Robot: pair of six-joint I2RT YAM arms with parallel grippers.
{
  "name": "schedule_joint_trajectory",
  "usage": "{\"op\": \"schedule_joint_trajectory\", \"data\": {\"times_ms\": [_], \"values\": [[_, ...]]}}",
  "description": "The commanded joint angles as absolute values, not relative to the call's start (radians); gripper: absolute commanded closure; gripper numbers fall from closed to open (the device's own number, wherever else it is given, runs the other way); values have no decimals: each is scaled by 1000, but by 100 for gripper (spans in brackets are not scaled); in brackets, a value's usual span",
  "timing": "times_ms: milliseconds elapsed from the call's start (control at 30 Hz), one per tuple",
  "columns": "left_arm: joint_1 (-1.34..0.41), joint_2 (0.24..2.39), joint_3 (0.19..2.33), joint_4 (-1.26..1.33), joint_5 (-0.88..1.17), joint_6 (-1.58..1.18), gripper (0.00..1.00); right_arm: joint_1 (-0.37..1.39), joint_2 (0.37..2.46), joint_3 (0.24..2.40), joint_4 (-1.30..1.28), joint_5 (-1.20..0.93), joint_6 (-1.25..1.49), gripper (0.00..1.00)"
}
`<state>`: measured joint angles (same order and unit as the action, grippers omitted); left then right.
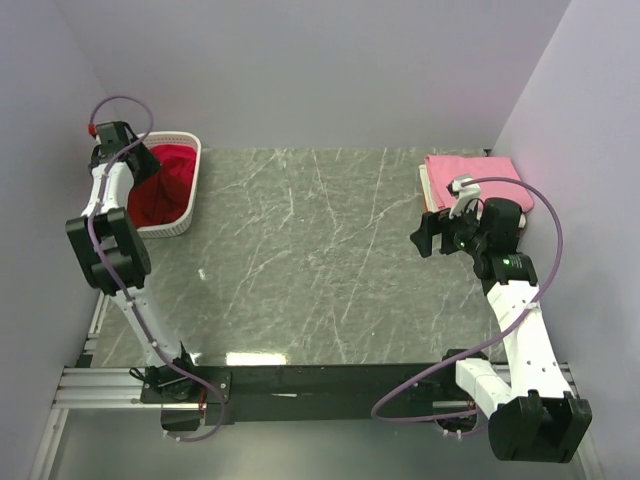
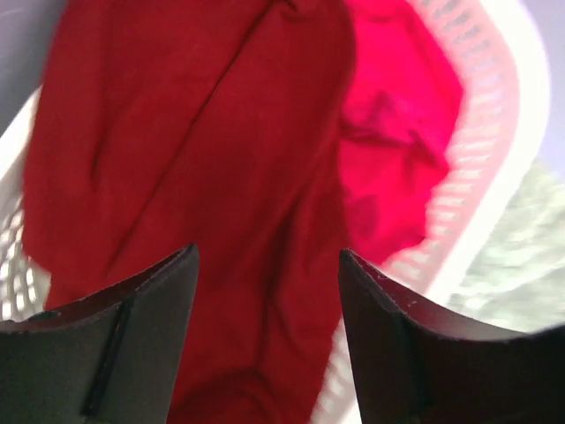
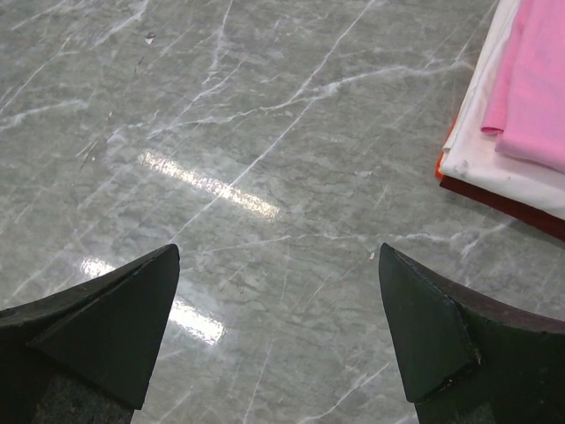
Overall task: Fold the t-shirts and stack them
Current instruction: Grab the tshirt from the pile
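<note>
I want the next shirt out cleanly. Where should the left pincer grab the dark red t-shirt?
Probably its raised central fold, from straight above: the dark red t-shirt lies heaped in the basket, whose walls block sideways approaches.

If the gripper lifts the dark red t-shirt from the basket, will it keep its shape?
Probably floppy: the dark red t-shirt lies in soft creases, so it should hang limp. It may drag the crimson t-shirt lying against it.
</note>
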<state>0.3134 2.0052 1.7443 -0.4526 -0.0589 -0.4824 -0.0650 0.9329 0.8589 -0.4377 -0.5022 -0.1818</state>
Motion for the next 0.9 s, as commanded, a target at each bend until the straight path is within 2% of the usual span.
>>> {"op": "schedule_joint_trajectory", "data": {"times_ms": [0, 200, 300, 333, 433, 667, 867], "values": [[298, 2078, 1830, -503, -74, -270, 30, -58, 919, 913, -430, -511, -195, 0], [265, 2210, 1948, -532, -141, -149, 36, -58, 925, 910, -428, -512, -193, 0], [259, 2278, 2017, -577, -189, -130, 61, -58, 931, 911, -430, -520, -193, 0], [258, 2293, 2028, -580, -207, -124, 73, -58, 933, 910, -428, -522, -192, 0], [253, 2258, 2023, -548, -265, -117, 100, -58, 936, 907, -426, -522, -192, 0], [249, 2011, 1970, -411, -302, -147, 100, -58, 943, 904, -422, -529, -192, 0], [224, 1752, 1937, -350, -163, -233, 100, -58, 939, 900, -416, -522, -195, 0]]}}
